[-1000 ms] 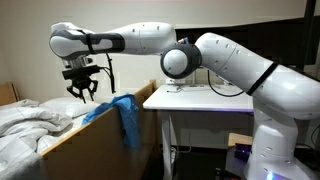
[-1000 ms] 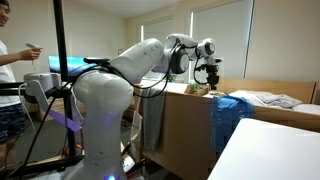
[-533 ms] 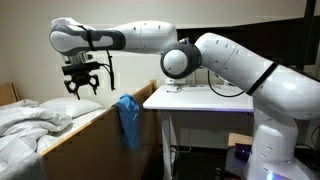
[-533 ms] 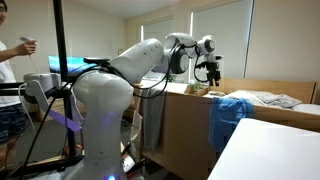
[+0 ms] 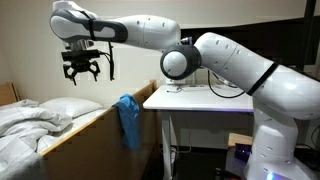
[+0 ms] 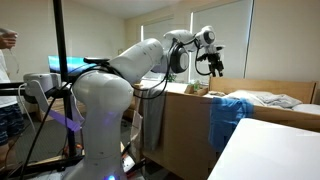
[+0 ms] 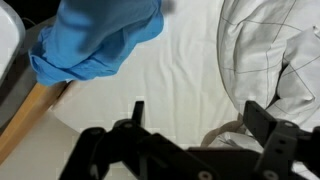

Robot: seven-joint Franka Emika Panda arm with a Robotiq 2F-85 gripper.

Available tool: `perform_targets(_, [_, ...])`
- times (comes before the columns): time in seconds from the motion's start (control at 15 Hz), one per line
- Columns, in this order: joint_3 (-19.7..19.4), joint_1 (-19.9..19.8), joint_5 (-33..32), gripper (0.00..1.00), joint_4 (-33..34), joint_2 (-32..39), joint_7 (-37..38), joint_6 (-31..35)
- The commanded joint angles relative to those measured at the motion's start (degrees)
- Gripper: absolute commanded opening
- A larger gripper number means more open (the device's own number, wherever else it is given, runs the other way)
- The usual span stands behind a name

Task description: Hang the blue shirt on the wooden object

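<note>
The blue shirt (image 5: pixel 126 118) hangs draped over the end of the wooden bed board (image 5: pixel 85 130), in both exterior views; it shows as shirt (image 6: pixel 228 118) over board (image 6: pixel 185 120). My gripper (image 5: pixel 80 75) hovers well above the bed and apart from the shirt, open and empty, also seen as gripper (image 6: pixel 212 70). In the wrist view the shirt (image 7: pixel 100 40) lies bunched over the wooden rail (image 7: pixel 35 115) at upper left. The open gripper (image 7: pixel 200 112) has only white sheet between its fingers.
A rumpled white duvet (image 5: pixel 30 118) and a pillow (image 5: pixel 70 105) lie on the bed below the gripper. A white desk (image 5: pixel 200 97) stands right beside the board. A person (image 6: pixel 8 80) stands at the far left behind a black pole (image 6: pixel 60 60).
The gripper has opened, let go of the blue shirt and risen away from it. The shirt has dropped from a stretched drape to hang bunched on the board.
</note>
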Motion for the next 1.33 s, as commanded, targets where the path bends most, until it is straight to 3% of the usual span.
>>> perform_targets(0.0, [-2.42,0.13,2.1,1.0,0.03,-2.13,-0.04,-1.55])
perform_targets(0.47, [-3.51,-1.04,2.63,1.0,0.61,-6.86,-2.09,-4.85])
perform_targets(1.27, [-0.73,-3.48,9.64,1.0,-0.09,-12.92,-3.43,-14.5])
